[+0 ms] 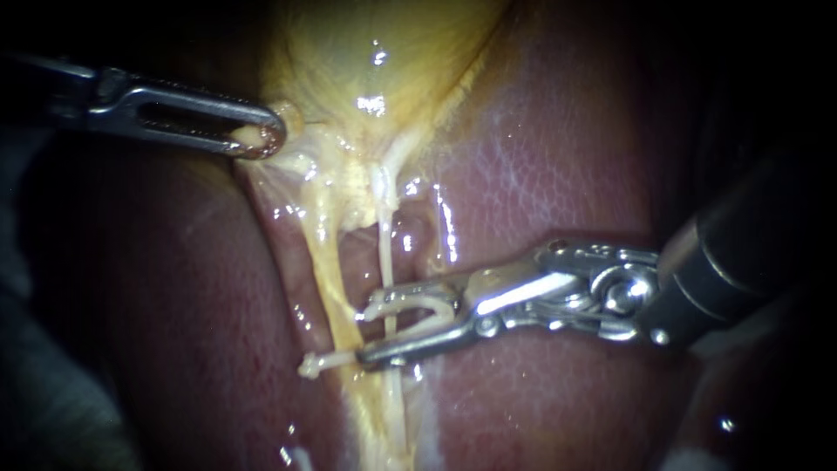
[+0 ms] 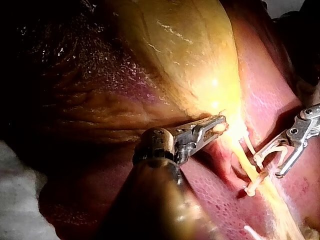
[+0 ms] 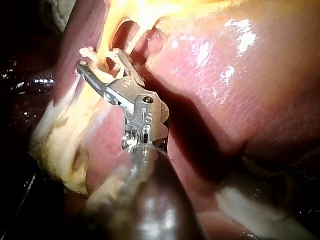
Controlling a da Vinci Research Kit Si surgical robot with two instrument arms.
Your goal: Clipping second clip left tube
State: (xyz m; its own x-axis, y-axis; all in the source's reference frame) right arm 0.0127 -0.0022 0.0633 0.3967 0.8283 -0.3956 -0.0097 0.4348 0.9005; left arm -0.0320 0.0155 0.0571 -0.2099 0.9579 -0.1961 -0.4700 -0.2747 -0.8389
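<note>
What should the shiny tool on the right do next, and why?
Probably move on, still open, until the clip is around the yellowish left tube. My right instrument carries an open white clip that is not yet around the yellowish left tube, close to another clip on the tissue. My left instrument grips the gallbladder at its edge, so the tube looks stretched and ready.

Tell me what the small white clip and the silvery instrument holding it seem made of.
The small white curved clip looks like matt plastic: opaque, cream, barely any glint. The right instrument, whose jaws grip it, looks like polished steel-grey metal: sharp mirror highlights run along its hinge. The exact alloy or polymer cannot be told.
</note>
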